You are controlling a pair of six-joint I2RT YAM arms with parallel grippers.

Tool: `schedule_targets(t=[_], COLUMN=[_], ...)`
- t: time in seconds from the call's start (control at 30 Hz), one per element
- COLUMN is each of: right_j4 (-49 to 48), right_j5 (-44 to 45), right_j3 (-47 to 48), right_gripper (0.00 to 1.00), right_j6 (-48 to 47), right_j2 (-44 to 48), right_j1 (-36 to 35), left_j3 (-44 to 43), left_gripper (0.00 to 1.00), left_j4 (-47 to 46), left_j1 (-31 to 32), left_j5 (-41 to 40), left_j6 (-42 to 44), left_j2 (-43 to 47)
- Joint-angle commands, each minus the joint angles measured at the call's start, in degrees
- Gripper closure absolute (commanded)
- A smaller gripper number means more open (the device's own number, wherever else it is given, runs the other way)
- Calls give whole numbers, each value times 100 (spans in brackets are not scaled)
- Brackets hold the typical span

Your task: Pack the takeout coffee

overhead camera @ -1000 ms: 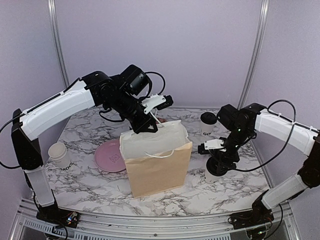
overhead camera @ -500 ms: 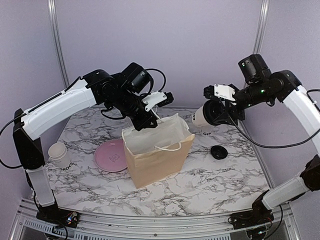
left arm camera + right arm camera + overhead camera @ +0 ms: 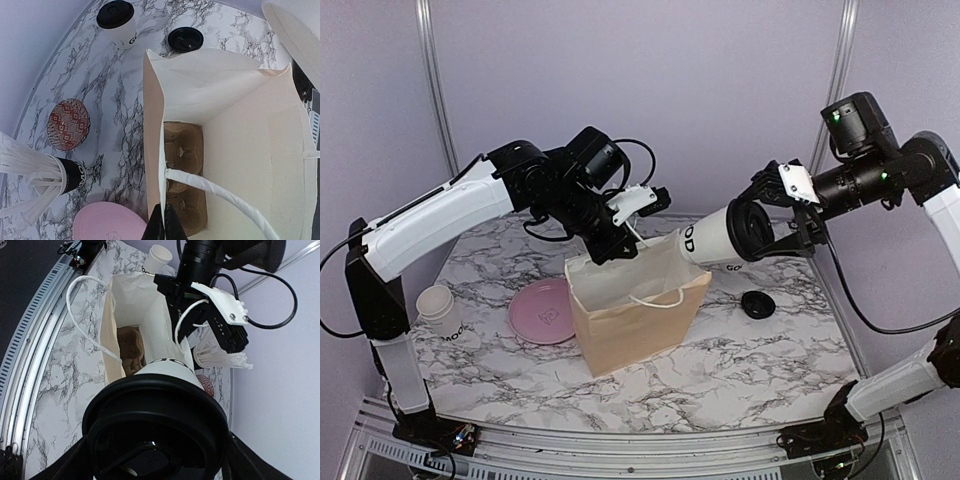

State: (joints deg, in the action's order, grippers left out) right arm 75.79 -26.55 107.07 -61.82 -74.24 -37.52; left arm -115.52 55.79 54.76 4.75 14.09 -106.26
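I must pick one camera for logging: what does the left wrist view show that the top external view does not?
Only left wrist: the cardboard cup carrier inside the paper bag, a patterned bowl, the black cup of straws. Only top: the lidless white cup, and the right gripper holding the takeout coffee tilted near the bag's mouth. Both: the bag, pink plate, loose black lid.

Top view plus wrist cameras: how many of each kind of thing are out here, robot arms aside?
lidded white cups: 2 (the takeout coffee, held aloft; another cup on the table)
loose black lid: 1
stack of lidless white cups: 1
black cup of straws: 1
pink plate: 1
patterned dish: 1
paper bag: 1
cup carrier inside the bag: 1
total: 9
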Motion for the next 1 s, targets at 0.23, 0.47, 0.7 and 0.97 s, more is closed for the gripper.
schedule_targets(t=[0.23, 0.47, 0.7, 0.97], right_j4=[-348, -630, -671, -348], right_j5=[1220, 1899, 2622, 3220], right_j3=[179, 87, -55, -96], right_gripper=[42, 43, 45, 45], right_j6=[424, 522, 595, 787], right_j2=[-669, -1016, -1354, -1364], right_j1=[-1301, -1857, -2425, -2789], left_j3=[-298, -339, -337, -416], left_gripper=[100, 100, 100, 77], left_j4=[173, 200, 228, 227], left_j1=[164, 273, 392, 471], left_j5=[-61, -115, -106, 73], left_j6=[-46, -10, -114, -432], left_j2=[-149, -123, -136, 206])
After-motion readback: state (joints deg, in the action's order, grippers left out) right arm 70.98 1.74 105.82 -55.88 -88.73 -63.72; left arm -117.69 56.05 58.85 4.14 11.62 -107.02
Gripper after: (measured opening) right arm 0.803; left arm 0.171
